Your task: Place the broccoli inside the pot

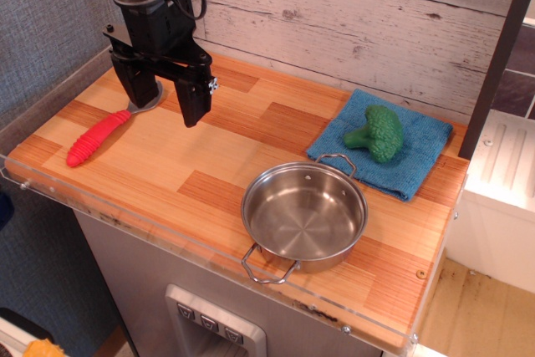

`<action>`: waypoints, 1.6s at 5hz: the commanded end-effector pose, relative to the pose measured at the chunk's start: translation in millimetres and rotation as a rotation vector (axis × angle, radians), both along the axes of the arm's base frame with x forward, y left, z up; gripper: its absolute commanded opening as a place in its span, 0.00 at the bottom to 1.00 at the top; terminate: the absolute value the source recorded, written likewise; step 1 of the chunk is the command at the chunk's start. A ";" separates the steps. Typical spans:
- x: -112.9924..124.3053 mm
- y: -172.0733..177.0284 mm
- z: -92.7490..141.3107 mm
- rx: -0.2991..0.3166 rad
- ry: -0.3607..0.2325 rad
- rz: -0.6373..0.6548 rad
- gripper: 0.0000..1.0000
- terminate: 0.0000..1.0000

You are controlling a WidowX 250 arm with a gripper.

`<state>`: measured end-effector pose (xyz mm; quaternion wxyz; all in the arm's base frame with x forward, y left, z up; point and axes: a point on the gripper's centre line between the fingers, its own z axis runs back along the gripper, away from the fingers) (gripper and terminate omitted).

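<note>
The green toy broccoli (378, 133) lies on a blue cloth (384, 153) at the back right of the wooden counter. The shiny steel pot (304, 216) with two wire loop handles stands empty near the front edge, just in front and left of the cloth. My black gripper (165, 99) hangs at the back left, far from both, with its two fingers spread apart and nothing between them.
A spoon with a red ribbed handle (97, 138) lies at the left of the counter (209, 156), below the gripper. Its grey round metal head sits under the gripper. A plank wall runs behind; a dark post (499, 52) stands at the right.
</note>
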<state>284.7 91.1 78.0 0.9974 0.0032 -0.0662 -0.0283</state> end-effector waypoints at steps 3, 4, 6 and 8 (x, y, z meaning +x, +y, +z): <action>30.2 -65.3 21.5 -0.029 -0.059 -0.122 1.00 0.00; 43.4 -98.1 31.5 -0.032 -0.082 -0.193 1.00 0.00; 78.9 -129.1 33.6 -0.055 -0.100 -0.194 1.00 0.00; 97.7 -144.6 14.2 -0.072 -0.078 -0.168 1.00 0.00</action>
